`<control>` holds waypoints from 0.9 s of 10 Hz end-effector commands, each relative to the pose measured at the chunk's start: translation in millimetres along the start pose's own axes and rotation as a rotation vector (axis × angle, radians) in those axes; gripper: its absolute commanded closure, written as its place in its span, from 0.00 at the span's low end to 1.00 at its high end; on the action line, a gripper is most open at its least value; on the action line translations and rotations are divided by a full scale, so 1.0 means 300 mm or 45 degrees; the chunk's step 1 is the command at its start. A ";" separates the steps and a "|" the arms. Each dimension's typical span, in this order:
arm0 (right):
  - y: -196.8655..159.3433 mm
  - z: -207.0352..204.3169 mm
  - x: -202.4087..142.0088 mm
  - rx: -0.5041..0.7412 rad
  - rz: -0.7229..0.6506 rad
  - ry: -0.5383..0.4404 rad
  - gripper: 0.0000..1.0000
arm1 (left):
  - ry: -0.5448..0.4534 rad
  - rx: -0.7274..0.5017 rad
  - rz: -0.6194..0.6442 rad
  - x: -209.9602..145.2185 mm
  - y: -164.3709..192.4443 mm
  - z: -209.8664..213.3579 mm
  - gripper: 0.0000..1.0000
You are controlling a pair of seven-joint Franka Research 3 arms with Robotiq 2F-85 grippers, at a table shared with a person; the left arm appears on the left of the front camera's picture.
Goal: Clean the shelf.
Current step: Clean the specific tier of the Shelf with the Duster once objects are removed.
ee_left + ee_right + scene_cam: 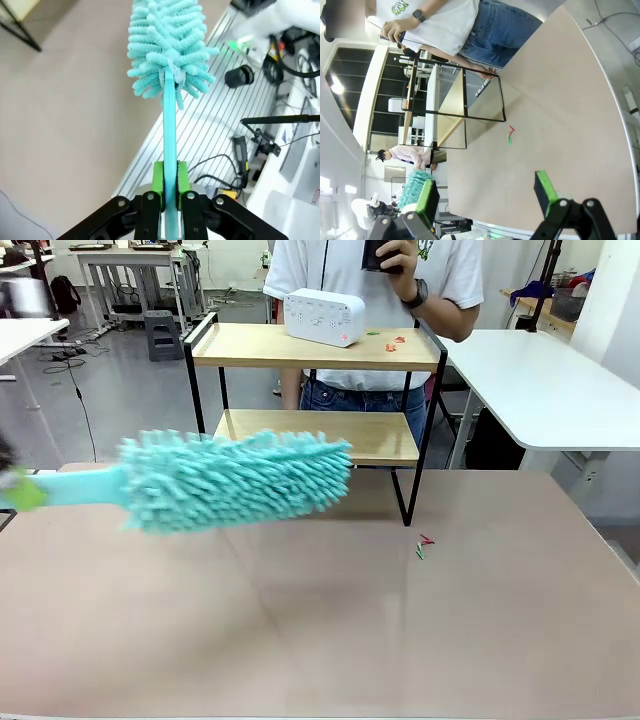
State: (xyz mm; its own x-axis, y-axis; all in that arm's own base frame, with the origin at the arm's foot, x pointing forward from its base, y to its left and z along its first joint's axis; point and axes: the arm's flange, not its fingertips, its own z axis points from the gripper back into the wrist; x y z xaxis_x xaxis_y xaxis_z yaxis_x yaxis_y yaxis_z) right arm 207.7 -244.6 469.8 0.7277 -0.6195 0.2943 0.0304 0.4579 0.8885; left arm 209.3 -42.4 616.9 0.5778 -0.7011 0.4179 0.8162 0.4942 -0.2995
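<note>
I have the left gripper [170,179] closed on a turquoise duster [169,45]. Its green pads [158,176] are pressed against the two faces of the flat handle, which runs straight out between them to the fluffy head.

In the front view the duster lies level above the table [320,650], on my side of the shelf [260,345] and toward its left end. The head overlaps the shelf's lower board in that picture. In the right wrist view it sits apart from the shelf.

The right gripper [485,192] hangs over the table on my side of the shelf, its fingers spread wide with nothing between them.

The shelf stands on the far part of the table. Its upper board carries a white box [323,316] and, to the right of the box, a few red and green scraps [395,340]. Similar bits [424,545] lie on the table just in front of the shelf's right front leg.

A person [360,340] stands directly behind the shelf, one hand [400,254] raised and holding a dark object.
</note>
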 end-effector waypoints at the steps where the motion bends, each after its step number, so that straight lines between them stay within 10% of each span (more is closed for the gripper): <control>1: 0.003 -0.003 0.007 0.021 0.029 -0.017 0.00 | -0.337 0.159 0.261 -0.222 0.020 0.099 0.87; 6: 0.003 -0.003 0.007 0.021 0.029 -0.017 0.00 | -0.948 0.215 1.115 -0.572 0.134 0.187 0.87; 9: 0.003 -0.003 0.007 0.021 0.029 -0.017 0.00 | -0.824 0.163 1.336 -0.464 0.390 0.120 0.87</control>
State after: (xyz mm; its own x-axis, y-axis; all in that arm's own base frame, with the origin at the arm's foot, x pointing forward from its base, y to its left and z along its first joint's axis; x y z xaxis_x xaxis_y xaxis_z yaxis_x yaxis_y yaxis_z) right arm 207.6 -244.6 470.2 0.7269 -0.6203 0.2946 0.0319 0.4590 0.8879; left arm 186.7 159.1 567.9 0.7945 0.4448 0.4135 -0.0646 0.7389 -0.6707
